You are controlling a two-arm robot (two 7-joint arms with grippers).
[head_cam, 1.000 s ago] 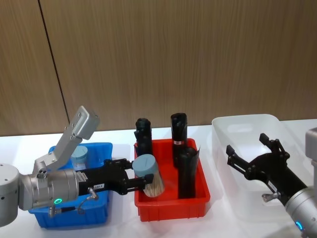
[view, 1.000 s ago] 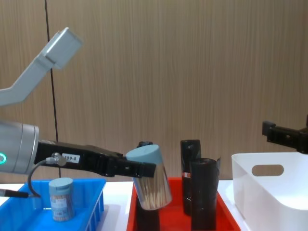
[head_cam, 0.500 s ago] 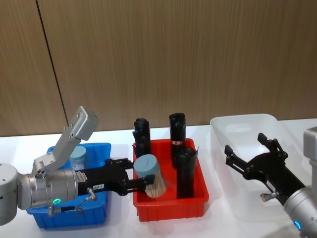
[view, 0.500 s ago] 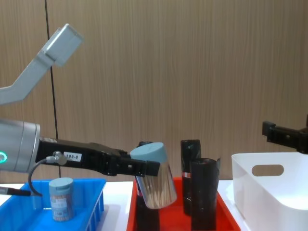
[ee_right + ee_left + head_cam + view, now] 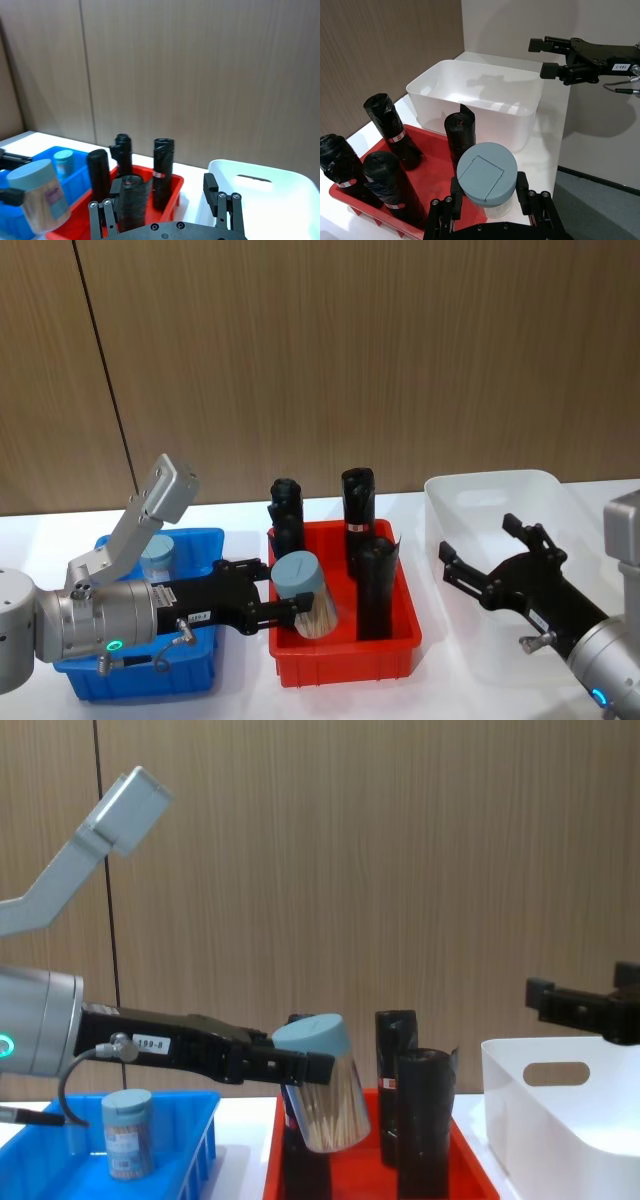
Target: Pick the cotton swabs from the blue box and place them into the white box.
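Evidently mid-transfer, the left gripper [image 5: 285, 593] clamps its fingers on a clear, grey-blue-lidded tub of cotton swabs [image 5: 303, 586] over the red plastic bin [image 5: 340, 660]; the right gripper [image 5: 478, 548], fingers spread, hovers above the white plastic box [image 5: 490, 482].

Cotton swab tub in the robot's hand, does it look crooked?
Yes. The cotton swab tub hangs tilted in the shut left gripper, above the red bin rather than standing upright. Nothing has spilled.

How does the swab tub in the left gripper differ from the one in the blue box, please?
The held tub hangs tilted above the red bin, clamped by the left gripper; the boxed tub stands upright in the blue box, untouched. Both have blue lids and clear bodies. The right gripper hovers open above the white box.
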